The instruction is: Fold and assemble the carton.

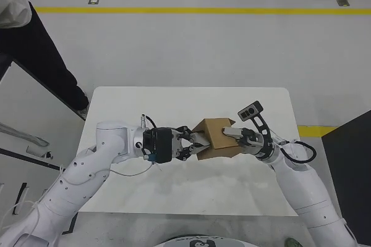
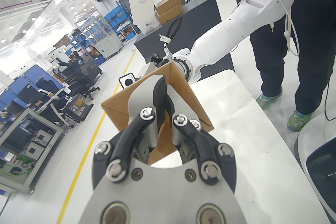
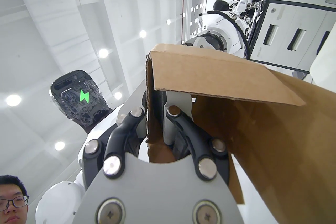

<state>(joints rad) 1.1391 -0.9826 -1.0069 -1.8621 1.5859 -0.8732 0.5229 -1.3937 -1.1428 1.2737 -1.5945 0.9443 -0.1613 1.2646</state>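
The left gripper was clamped down, we saw, its fingers pressed close on either side of one brown wall of the carton, the cardboard running down between the pads toward the palm. Over on the other side the right gripper was just as tight, its two fingers nipping a thin upright edge of the carton, with a flap folded out over them like a little roof. From above we had the whole hold: left gripper biting the carton's left side, right gripper on its right side, the two facing each other with the carton between them. The box was partly opened, walls standing, turned askew to the table's edges. It was over the middle of the white table, a shade right of centre; whether its underside touched the tabletop we could not tell
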